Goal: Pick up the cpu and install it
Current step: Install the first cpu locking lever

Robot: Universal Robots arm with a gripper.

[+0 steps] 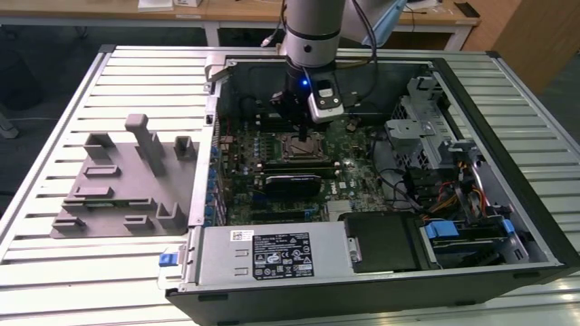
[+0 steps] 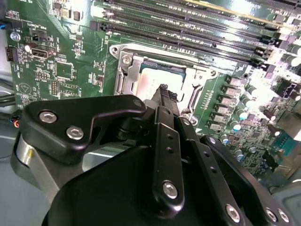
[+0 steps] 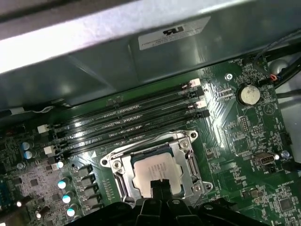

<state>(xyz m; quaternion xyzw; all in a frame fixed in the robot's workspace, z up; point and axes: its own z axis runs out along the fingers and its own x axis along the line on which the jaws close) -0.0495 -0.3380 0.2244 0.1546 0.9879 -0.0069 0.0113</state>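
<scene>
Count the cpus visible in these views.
1. The cpu lies inside the metal socket frame on the motherboard, beside the memory slots, at the tip of the end effector. Others could be hidden.

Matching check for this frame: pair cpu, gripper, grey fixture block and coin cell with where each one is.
Things:
1. cpu
2. gripper
3. grey fixture block
4. coin cell

Places:
A. on the slatted table, outside the case
B. lying within the metal socket frame
C. on the green board beside the memory slots
D. directly over the socket

Pairs: 1-B, 2-D, 3-A, 4-C
</scene>
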